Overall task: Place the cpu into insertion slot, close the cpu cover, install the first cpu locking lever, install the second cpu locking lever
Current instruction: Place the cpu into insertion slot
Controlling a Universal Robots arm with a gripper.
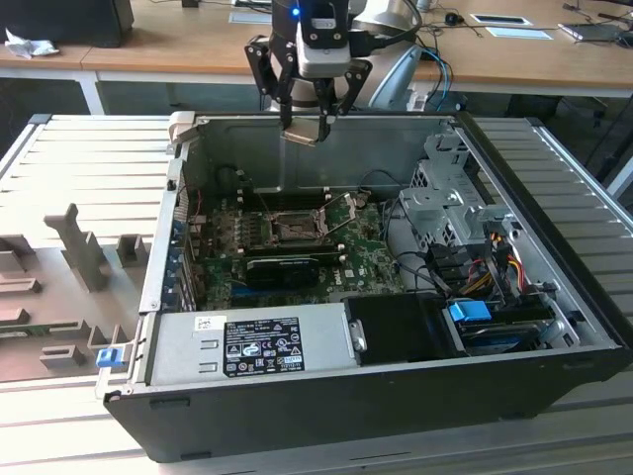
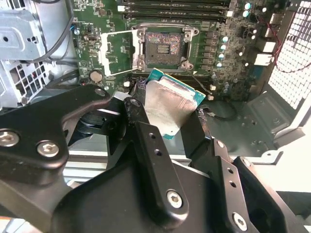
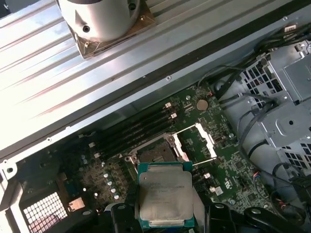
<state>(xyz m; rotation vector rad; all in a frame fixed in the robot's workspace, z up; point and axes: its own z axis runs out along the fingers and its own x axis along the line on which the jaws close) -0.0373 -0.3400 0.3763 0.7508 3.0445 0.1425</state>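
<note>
My gripper [image 1: 302,127] hangs above the back wall of the open computer case, shut on the cpu [image 1: 300,134]. The cpu [image 2: 172,109] is a flat square chip with a dull silver top and a green edge, and it sits between my black fingers [image 2: 138,121] in both wrist views. Below it on the green motherboard, the insertion slot [image 2: 163,48] lies bare with its contacts showing. The cpu cover [image 2: 116,51], a thin silver frame, stands swung open beside the slot. In the first wrist view the cpu [image 3: 164,194] hovers short of the slot [image 3: 155,154] and the cover [image 3: 197,141].
The case [image 1: 554,247] lies on its side on a ribbed grey table. Its power supply [image 1: 252,341] is at the front, with a drive cage [image 1: 445,198] and cables [image 1: 485,262] at the exterior view's right. A black card [image 1: 287,269] sits in front of the slot. My silver base stands outside the case.
</note>
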